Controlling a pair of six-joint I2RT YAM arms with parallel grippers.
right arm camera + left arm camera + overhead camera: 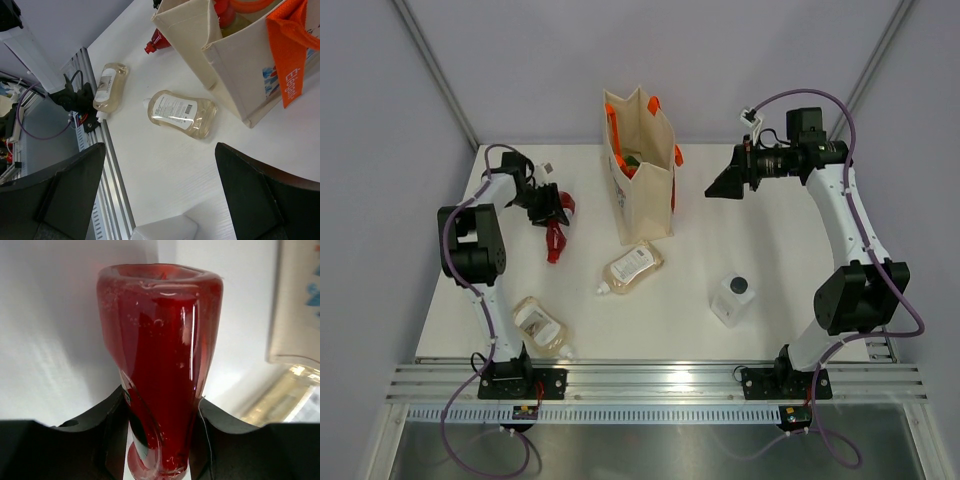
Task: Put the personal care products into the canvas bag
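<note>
A white table (780, 250) stands in a grey-walled booth (520, 60), with a thin metal strut running down each back corner, one on the left (435, 72) and one on the right (875, 50). A ribbed aluminium rail (650, 382) runs along the table's near edge, and a shiny steel sheet (650, 445) lies just beyond it. The right wrist view shows the same table (150, 165) and rail (112, 200).

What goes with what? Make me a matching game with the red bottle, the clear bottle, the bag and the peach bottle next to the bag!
Things:
1. red bottle
2. clear bottle
3. canvas bag
4. peach bottle

States:
A. lying on its side
B. held in the left tool
C. small, standing upright
D. tallest thing, beige

Pairs: 1-B, 2-C, 3-D, 4-A
</note>
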